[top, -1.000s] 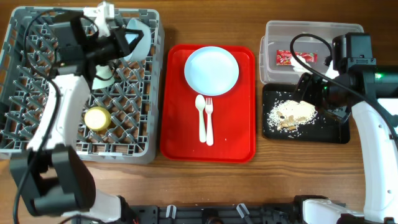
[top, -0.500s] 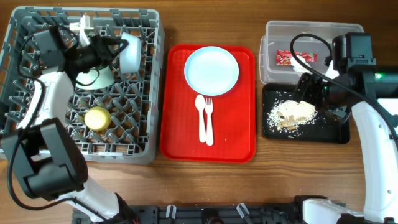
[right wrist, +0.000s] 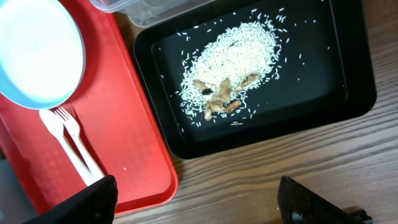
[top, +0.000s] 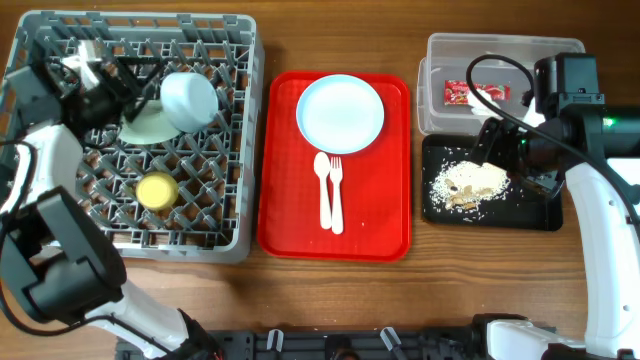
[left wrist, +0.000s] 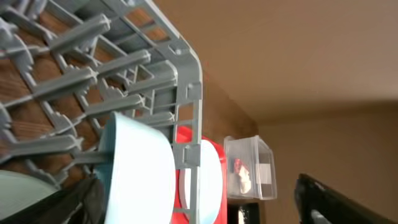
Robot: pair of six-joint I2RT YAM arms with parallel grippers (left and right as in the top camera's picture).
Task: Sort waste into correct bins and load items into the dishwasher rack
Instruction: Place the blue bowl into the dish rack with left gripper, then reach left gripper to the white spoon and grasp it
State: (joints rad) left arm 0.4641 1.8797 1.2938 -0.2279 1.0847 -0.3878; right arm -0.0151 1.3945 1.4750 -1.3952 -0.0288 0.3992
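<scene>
Both pairs of jaws stand wide and empty: left jaws over the dishwasher rack point(top: 230, 235) left of the red tray point(top: 290, 220), right jaws above the black tray point(top: 520, 215) to its right. Loading looks partly done. The rack holds the pale blue bowl point(top: 190, 98), pale green bowl point(top: 145, 125) and yellow-green cup point(top: 157, 188). Waste seems sorted: snack wrapper point(top: 475, 92) in the clear tub point(top: 500, 42), rice scraps point(top: 470, 185) in the black tray. Left to load, on the red tray: pale blue plate point(top: 340, 112), spoon point(top: 323, 190), fork point(top: 337, 195).

Robot lab tabletop point(top: 470, 280), dishwasher rack point(top: 170, 248)
</scene>
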